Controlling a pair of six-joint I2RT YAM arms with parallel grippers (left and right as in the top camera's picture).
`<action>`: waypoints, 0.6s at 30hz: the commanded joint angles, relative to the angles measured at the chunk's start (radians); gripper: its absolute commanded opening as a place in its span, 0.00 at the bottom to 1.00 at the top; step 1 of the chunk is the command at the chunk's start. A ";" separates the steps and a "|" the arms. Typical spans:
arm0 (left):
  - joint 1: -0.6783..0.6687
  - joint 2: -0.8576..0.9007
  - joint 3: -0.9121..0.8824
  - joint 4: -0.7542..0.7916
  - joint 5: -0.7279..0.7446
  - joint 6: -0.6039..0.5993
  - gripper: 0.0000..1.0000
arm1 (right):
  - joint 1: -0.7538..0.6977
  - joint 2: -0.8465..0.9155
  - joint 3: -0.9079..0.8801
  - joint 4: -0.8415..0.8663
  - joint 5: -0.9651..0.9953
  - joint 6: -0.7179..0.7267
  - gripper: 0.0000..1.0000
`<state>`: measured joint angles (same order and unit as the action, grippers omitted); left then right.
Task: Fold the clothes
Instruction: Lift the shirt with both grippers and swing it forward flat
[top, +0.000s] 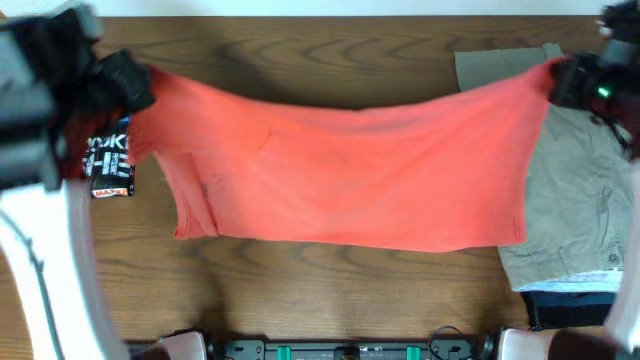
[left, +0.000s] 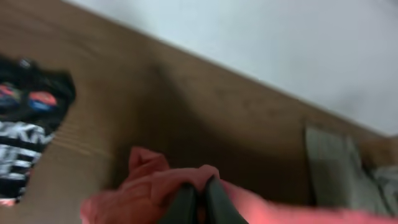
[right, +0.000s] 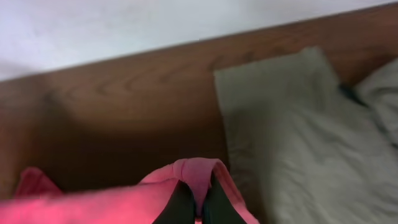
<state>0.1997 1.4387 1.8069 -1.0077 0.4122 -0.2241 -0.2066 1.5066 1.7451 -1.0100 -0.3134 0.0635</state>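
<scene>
Overhead view: a coral-red T-shirt (top: 340, 170) is stretched wide above a wooden table (top: 330, 290). The left gripper (top: 135, 85) and the right gripper (top: 565, 80) each pinch a bunched top corner of it. Under its right end lie khaki clothes (top: 580, 200). A black printed garment (top: 108, 165) lies at its left end.
</scene>
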 joint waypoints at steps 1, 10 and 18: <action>-0.014 0.119 0.011 0.069 0.002 0.032 0.06 | 0.061 0.095 0.003 0.069 -0.019 -0.035 0.01; -0.004 0.288 0.044 0.662 0.003 -0.147 0.06 | 0.107 0.198 0.021 0.737 -0.015 0.251 0.01; 0.083 0.285 0.291 0.867 0.063 -0.366 0.06 | 0.082 0.187 0.255 0.652 0.136 0.212 0.01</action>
<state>0.2481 1.7664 1.9903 -0.1368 0.4278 -0.5098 -0.1104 1.7412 1.9202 -0.3080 -0.2726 0.2779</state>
